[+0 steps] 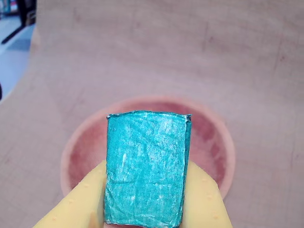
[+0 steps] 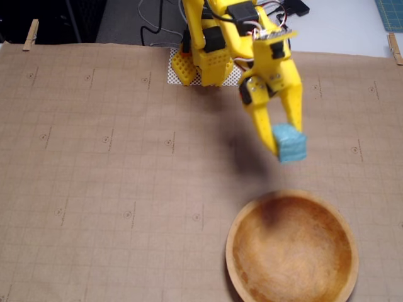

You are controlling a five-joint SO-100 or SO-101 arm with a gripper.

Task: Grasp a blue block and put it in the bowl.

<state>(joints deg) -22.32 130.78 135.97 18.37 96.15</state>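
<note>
Yellow gripper (image 2: pixel 288 146) pinches the blue block (image 2: pixel 291 143) between its two fingers, one finger pressed to each side, so the jaws stand only as wide as the block. In the fixed view the block hangs in the air above the brown paper-covered table (image 2: pixel 94 176), just beyond the far rim of the bowl (image 2: pixel 293 248), and the arm's shadow falls toward the bowl. The wrist view shows what the fixed one cannot: the block (image 1: pixel 146 168) fills the middle of the picture, its grained teal face toward the camera, with the fingers (image 1: pixel 78 204) at both lower corners and the bowl (image 1: pixel 216 142) blurred right behind it.
</note>
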